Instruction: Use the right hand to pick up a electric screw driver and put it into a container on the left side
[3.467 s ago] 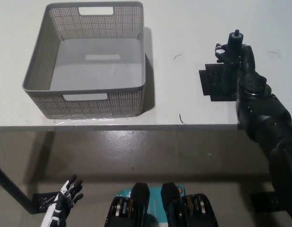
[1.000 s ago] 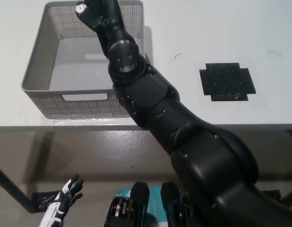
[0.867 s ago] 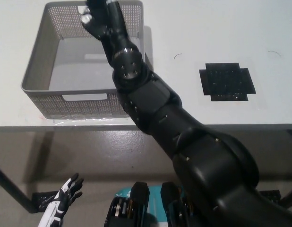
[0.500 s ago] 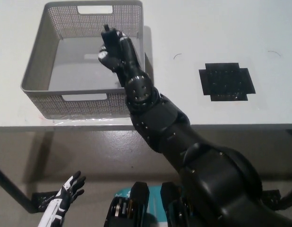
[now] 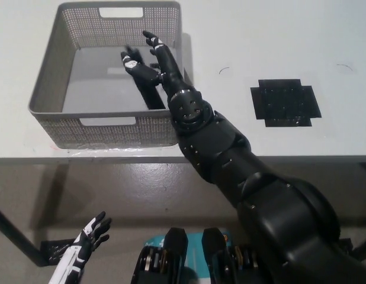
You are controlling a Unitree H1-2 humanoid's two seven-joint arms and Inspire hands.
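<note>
Where half a second ago my right hand point(image 5: 148, 65) was still wrapped around the electric screwdriver above the basket point(image 5: 50, 89), it now hangs over the basket's right half with its fingers point(image 5: 152, 39) spread apart and nothing between them. The grip has been let go. A dark slanting shape point(image 5: 153, 97) is tipping over just under my palm, against the basket's near right wall; I take it for the screwdriver dropping onto the grey floor, though my own wrist covers much of it and I cannot make out its outline. The black mat point(image 5: 284, 102) on the table point(image 5: 242, 35), well to the right, lies bare where the tool stood seconds earlier. My white left hand point(image 5: 91, 234) rests low at my side below the table edge, fingers apart, taking no part. By my reading the drop is made and the job is all but finished; what remains is to lift my arm clear of the rim without catching the tool.
</note>
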